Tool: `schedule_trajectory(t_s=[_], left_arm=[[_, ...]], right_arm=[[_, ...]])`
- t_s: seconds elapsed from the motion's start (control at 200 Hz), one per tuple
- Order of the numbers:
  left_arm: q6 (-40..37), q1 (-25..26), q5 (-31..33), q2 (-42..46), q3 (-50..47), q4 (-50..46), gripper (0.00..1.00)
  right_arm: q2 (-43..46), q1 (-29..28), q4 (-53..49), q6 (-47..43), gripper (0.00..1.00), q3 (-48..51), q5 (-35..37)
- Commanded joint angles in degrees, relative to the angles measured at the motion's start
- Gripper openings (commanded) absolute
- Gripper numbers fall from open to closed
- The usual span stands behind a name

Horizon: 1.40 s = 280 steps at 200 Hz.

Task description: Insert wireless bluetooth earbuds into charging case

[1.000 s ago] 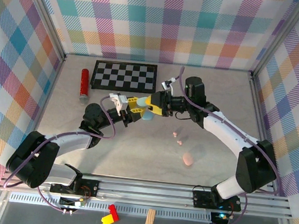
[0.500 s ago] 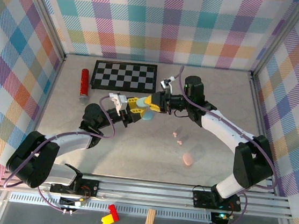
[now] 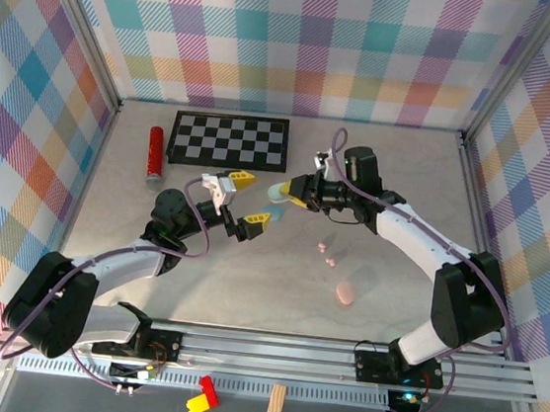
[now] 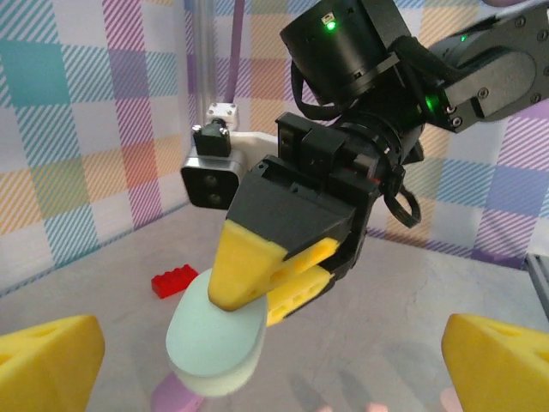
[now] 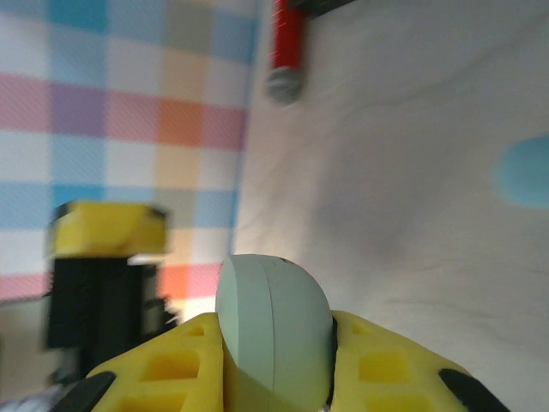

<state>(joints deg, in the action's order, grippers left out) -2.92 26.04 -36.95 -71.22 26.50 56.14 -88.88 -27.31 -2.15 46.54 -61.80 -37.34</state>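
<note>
Top view: a pale mint oval case [image 3: 278, 194] is clamped in the right claw [image 3: 291, 194], with the left claw [image 3: 250, 201] spread apart beside it. Tiny pink earbuds [image 3: 322, 245] are scattered on the surface [image 3: 247, 273] near the right claw. Left wrist view: the case [image 4: 214, 343] is seen closed. Right wrist view: its rounded end [image 5: 270, 330] is shown.

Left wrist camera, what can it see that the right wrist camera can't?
Left wrist camera but not the right wrist one: a small red brick on the table, and the little camera on the right arm. Right wrist camera but not the left wrist one: a red tube lying far off, and a blurry blue blob. Both: the pale green case, pinched by the right gripper.
</note>
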Motion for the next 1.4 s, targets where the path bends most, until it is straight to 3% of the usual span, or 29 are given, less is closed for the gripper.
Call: schedule_trajectory(t_s=[0.0, 0.335, 0.64, 0.77, 0.865, 0.995, 1.125, 1.25, 1.395], left_arm=[[-4.08, 0.99, 1.1, 1.91, 0.28, -7.54, 1.0], [-8.42, 2.52, 3.86, 3.59, 0.21, -15.74, 1.0], [-8.79, 2.61, 4.47, 3.2, 0.3, -16.59, 1.0], [-8.29, 2.61, 4.82, 2.84, 0.35, -16.29, 1.0], [-6.79, 2.54, 5.98, 2.83, -0.65, -13.36, 1.0], [-6.58, 2.43, 5.89, 2.6, -0.36, -14.17, 1.0], [-6.14, 2.18, 5.19, 2.02, -0.32, -13.69, 1.0], [-5.92, 1.8, 4.22, 0.75, 0.13, -12.84, 1.0], [-5.78, 1.56, 3.14, -0.99, 0.9, -11.78, 1.0]], right_arm=[[-1.97, 0.11, -7.7, -8.93, 0.22, 0.27, 9.49], [-13.59, -0.28, -5.62, -11.34, 0.22, -1.25, 12.47], [-20.44, -1.33, -9.06, -16.24, 0.32, -4.83, 15.5], [-17.62, -1.33, -11.71, -19.36, 0.57, -4.64, 20.45], [-13.52, -1.43, -14.11, -21.78, 0.67, -3.79, 24.79], [-5.74, -1.92, -19.76, -24.63, 0.74, -0.43, 32.47], [4.1, -5.78, -28.02, -25.23, 0.79, 4.56, 45.55], [12.06, -10.25, -36.79, -19.58, 0.81, 9.68, 52.93], [16.01, -18.49, -43.75, -10.67, 0.82, 14.36, 56.13]])
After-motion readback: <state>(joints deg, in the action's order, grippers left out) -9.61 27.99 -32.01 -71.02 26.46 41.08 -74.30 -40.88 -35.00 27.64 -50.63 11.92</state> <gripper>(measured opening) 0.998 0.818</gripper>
